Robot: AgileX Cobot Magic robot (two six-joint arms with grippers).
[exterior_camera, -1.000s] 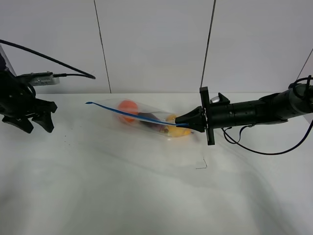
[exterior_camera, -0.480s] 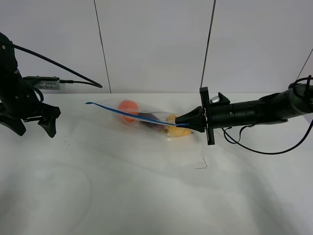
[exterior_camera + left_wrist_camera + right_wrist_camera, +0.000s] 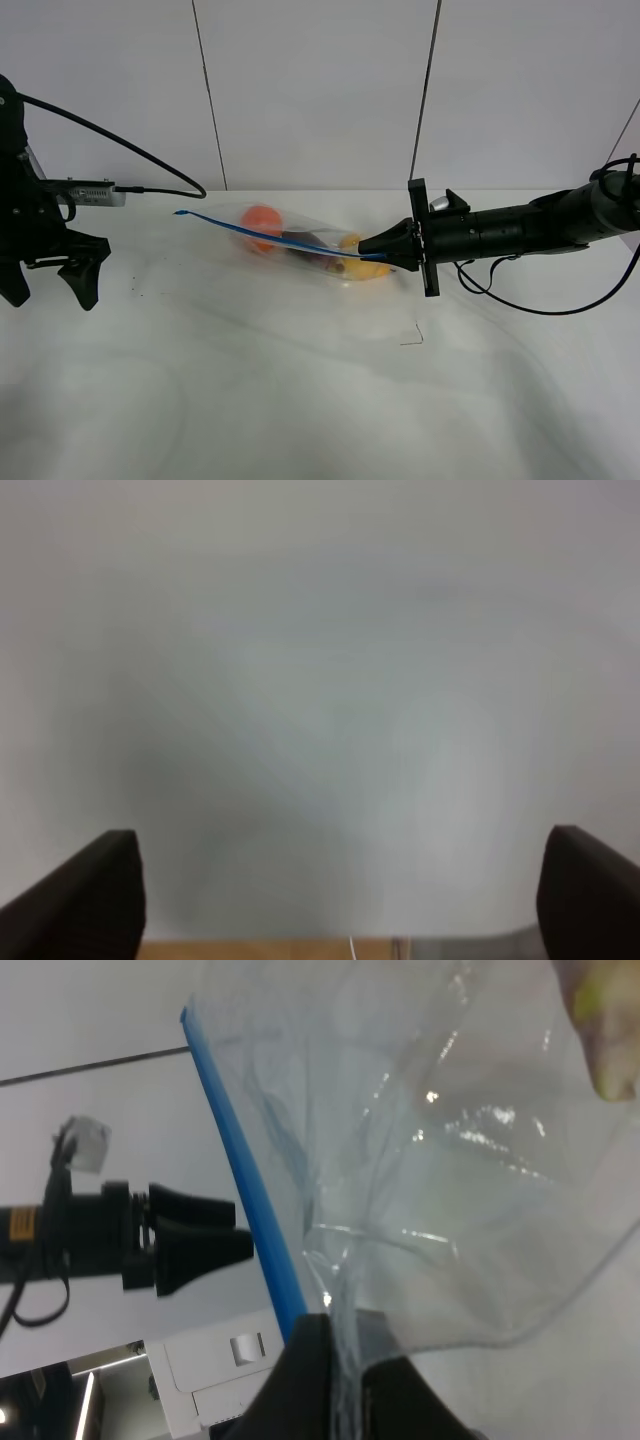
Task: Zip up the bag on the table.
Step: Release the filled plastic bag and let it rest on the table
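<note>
From the high view you see the bag (image 3: 300,245) lying on the table (image 3: 300,400), its blue zip strip (image 3: 270,237) running from a free end toward the left arm's side to the end at your right gripper (image 3: 385,253). That gripper is pinched closed on the strip's end, so the bag stretches straight out ahead of its tips. Through the plastic you make out an orange (image 3: 262,220) farthest from the right gripper, a dark eggplant (image 3: 305,245) in the middle, and a yellow pear (image 3: 360,262) just ahead of the tips. Your left gripper (image 3: 45,283) hangs over the table edge, well apart from the bag, fingers spread wide, nothing between them. A small dark mark (image 3: 412,335) sits on the table near the right gripper.

In the left wrist view you get blurred white table (image 3: 320,700), with its edge and a brown strip beyond along the bottom. The two fingers (image 3: 80,900) show at the picture's corners, far apart, with nothing held.

In the right wrist view you see the right gripper (image 3: 340,1345) with its fingertips pressed together on the bag (image 3: 460,1190) beside the zip strip (image 3: 245,1180), which runs away from the tips. Crinkled clear plastic fans out from the pinch. A bit of yellow pear (image 3: 610,1030) shows through it. The left gripper (image 3: 190,1245) is visible far off past the strip.
</note>
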